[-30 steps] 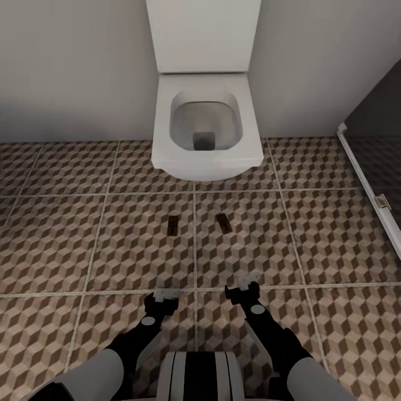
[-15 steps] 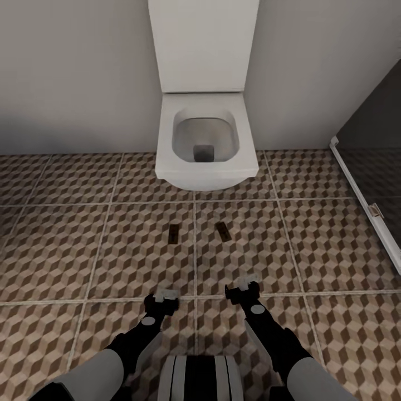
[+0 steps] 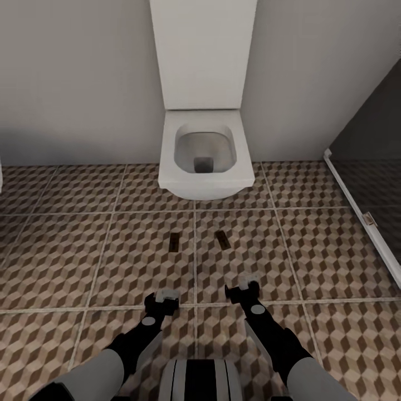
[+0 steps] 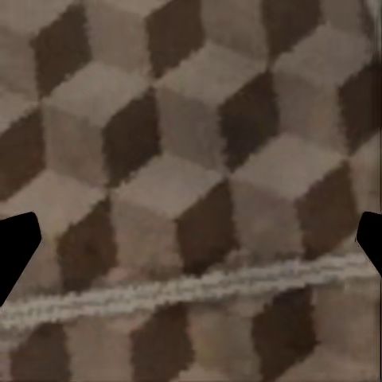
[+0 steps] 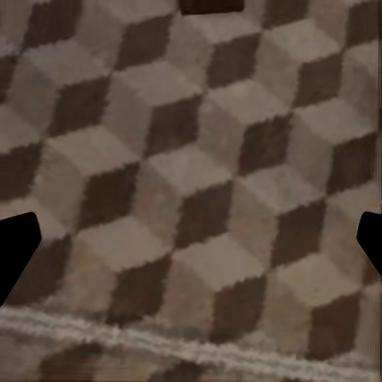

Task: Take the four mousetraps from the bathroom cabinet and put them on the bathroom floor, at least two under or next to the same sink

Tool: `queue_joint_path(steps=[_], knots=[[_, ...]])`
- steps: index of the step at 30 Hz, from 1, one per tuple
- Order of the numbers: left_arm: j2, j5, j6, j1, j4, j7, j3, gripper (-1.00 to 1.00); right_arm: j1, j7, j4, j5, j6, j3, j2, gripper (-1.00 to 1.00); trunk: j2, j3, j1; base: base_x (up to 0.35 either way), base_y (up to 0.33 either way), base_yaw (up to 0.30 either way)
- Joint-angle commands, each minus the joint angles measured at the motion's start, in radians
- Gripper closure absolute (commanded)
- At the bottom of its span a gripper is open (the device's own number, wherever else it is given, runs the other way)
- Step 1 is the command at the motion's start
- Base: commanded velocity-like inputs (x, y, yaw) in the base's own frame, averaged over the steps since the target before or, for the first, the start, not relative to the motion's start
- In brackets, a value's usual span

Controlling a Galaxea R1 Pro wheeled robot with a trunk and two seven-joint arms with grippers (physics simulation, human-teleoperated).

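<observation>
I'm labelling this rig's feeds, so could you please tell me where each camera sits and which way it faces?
Head view: on the robot's head, looking forward and down at the toilet, two mousetraps, both arms and the left gripper and right gripper.
Left wrist view: near the left gripper, facing down at the bathroom floor; dark fingers at the edges.
Right wrist view: near the right gripper, facing the floor; fingers at the edges.
Shared: all three see the cube-patterned tiles and pale grout lines.

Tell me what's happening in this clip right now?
Two mousetraps lie on the bathroom floor in front of a toilet, one on each side of a grout line. Both arms hang low over the tiles, the left gripper and right gripper open and holding nothing.
</observation>
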Motion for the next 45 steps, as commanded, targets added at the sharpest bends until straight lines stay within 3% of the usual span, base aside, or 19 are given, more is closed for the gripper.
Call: queue_joint_path(steps=[1, 27, 31, 45], knots=[[0.0, 0.009, -0.005, -0.001, 0.0, 0.006, -0.008, -1.0, 0.0, -0.008, -0.001, -0.005, 0.004, 0.005, -0.001, -1.0, 0.0, 0.003, -0.001, 0.0, 0.0, 0.0], [0.006, 0.008, -0.005, -0.001, 0.0, 0.008, -0.011, -1.0, 0.0, -0.007, -0.002, -0.005, -0.017, 0.006, -0.006, -1.0, 0.006, 0.104, -0.012, 0.0, 0.0, 0.0], [0.022, 0.008, -0.005, -0.001, 0.0, 0.008, -0.011, -1.0, 0.0, -0.007, 0.0, -0.006, -0.052, 0.006, -0.011, -1.0, 0.007, 0.119, -0.014, 0.0, 0.0, 0.0], [0.076, 0.009, -0.005, 0.005, 0.006, 0.008, -0.01, -1.0, 0.001, -0.005, 0.115, -0.008, -0.178, 0.006, -0.019, -1.0, 0.105, 0.163, -0.068, 0.0, 0.0, 0.0]])
